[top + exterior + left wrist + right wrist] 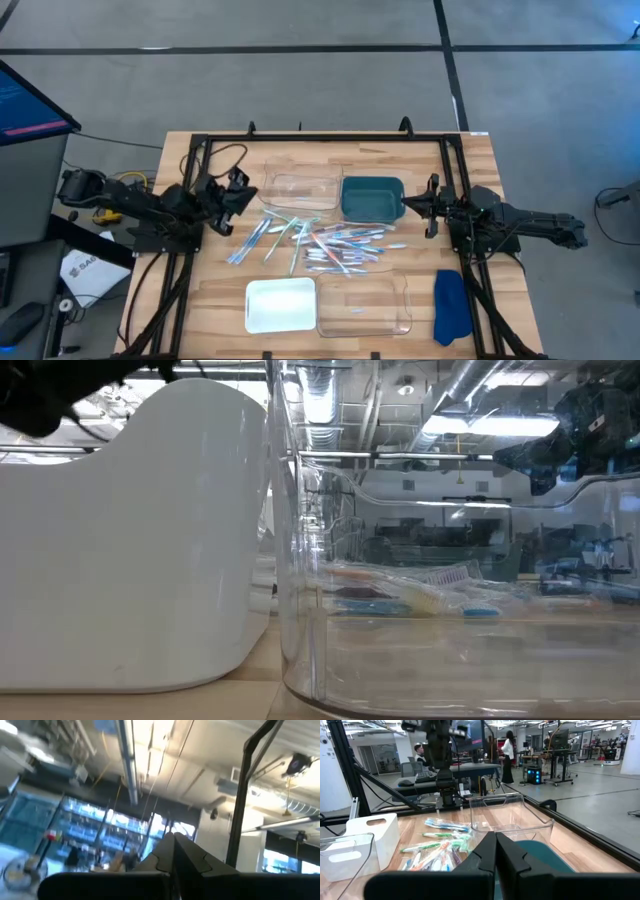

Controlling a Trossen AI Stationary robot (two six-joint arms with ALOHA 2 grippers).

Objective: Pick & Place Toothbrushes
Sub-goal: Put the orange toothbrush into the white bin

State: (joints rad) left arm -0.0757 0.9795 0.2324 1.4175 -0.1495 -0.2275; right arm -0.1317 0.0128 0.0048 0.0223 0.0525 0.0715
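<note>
The toothbrushes (318, 245) lie in a loose pile of blue, white, pink and green sticks on the wooden table's middle; they also show in the right wrist view (437, 847) and through the clear tray in the low view (400, 595). My left gripper (243, 188) is shut and raised at the table's left, left of the pile, and holds nothing; its fingers (173, 852) point up at the ceiling. My right gripper (405, 205) is shut and level at the table's right, over the teal tray's (372, 197) right rim, with nothing in it (495, 852).
A clear tray (300, 190) stands at the far middle beside the teal tray. A white tray (281, 304) and another clear tray (365, 305) stand at the near edge. A blue cloth (450, 305) lies near right. A black frame (330, 135) borders the table.
</note>
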